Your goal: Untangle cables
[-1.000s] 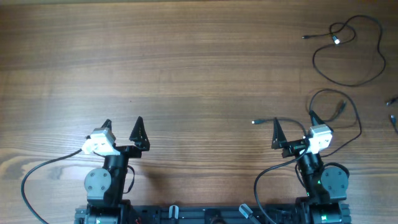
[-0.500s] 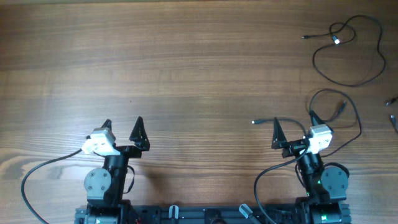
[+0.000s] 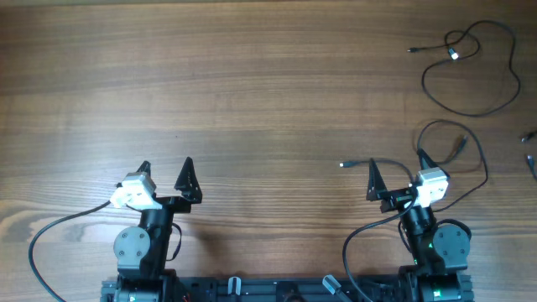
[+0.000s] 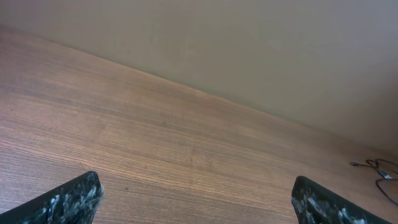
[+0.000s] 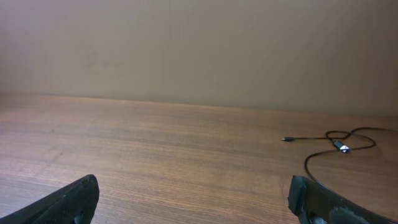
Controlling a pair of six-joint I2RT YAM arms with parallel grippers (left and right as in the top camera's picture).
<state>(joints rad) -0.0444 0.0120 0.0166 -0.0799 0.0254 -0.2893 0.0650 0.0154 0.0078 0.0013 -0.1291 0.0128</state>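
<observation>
One thin black cable [image 3: 474,71] lies in a loose loop at the far right of the table; it also shows in the right wrist view [image 5: 336,149] and faintly in the left wrist view [image 4: 379,176]. A second thin black cable [image 3: 457,138] loops just beyond and around my right gripper [image 3: 396,168], with a plug end [image 3: 344,164] to its left. More plug ends [image 3: 529,147] lie at the right edge. My right gripper is open and empty. My left gripper [image 3: 165,169] is open and empty, far from the cables.
The wooden table [image 3: 252,92] stretches bare across the left and middle. Thick black camera leads [image 3: 59,231] curve beside each arm base at the front edge. A plain wall stands behind the table in both wrist views.
</observation>
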